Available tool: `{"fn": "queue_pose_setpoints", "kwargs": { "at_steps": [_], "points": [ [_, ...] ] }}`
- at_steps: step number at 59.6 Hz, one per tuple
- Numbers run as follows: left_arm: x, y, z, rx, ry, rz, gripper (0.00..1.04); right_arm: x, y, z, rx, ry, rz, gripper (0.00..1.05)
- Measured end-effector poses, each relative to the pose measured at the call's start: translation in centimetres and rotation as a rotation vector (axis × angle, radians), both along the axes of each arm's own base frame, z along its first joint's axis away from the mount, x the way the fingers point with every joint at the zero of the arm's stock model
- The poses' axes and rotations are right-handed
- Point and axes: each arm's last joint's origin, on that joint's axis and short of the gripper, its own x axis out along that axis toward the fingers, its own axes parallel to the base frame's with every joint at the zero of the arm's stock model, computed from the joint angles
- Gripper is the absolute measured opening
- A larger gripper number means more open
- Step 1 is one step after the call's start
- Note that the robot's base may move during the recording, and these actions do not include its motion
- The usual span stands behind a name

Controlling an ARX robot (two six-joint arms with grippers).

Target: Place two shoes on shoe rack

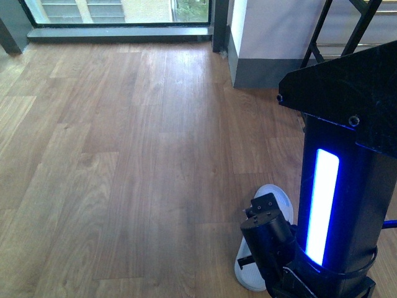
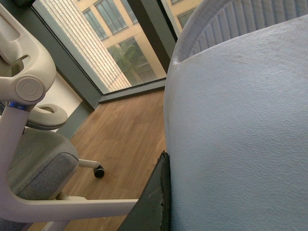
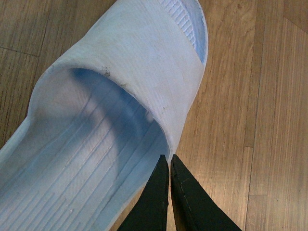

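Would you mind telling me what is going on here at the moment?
The robot is gathering a pair of pale blue slides for the rack. Its left gripper holds the raised slide well clear of the floor. The right gripper is down at the floor slide, its fingers together at the strap's edge; whether they actually pinch it is unclear. Neither slide is on the rack yet.

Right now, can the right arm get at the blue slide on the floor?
Probably yes: the right pincer sits at the strap edge of the slide, nothing between them, though its jaws are shut and would need opening.
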Motion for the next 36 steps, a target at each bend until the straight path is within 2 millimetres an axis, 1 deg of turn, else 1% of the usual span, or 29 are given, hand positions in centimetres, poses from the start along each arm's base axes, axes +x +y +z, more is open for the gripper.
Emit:
{"fn": "queue_pose_setpoints", "kwargs": {
  "at_steps": [6, 11, 14, 16, 27, 32, 34, 36],
  "points": [
    [0.0, 0.0, 0.0, 0.000, 0.000, 0.000, 0.02, 0.2, 0.2, 0.6, 0.025, -0.002, 0.001, 0.01],
    [0.0, 0.0, 0.0, 0.000, 0.000, 0.000, 0.02, 0.4, 0.5, 1.2, 0.081, 0.012, 0.002, 0.02],
    [0.0, 0.0, 0.0, 0.000, 0.000, 0.000, 0.02, 0.4, 0.8, 1.4, 0.110, 0.023, 0.001, 0.12],
    [0.0, 0.0, 0.0, 0.000, 0.000, 0.000, 0.02, 0.4, 1.0, 1.6, 0.123, 0.026, 0.002, 0.21],
    [0.0, 0.0, 0.0, 0.000, 0.000, 0.000, 0.02, 0.4, 1.1, 1.7, 0.134, 0.024, -0.007, 0.47],
    [0.0, 0.0, 0.0, 0.000, 0.000, 0.000, 0.02, 0.4, 1.1, 1.7, 0.137, 0.030, -0.002, 0.65],
    [0.0, 0.0, 0.0, 0.000, 0.000, 0.000, 0.02, 0.4, 1.1, 1.7, 0.136, 0.030, 0.001, 0.74],
    [0.0, 0.0, 0.0, 0.000, 0.000, 0.000, 0.02, 0.4, 1.1, 1.7, 0.140, 0.028, 0.002, 0.79]
  ]
}}
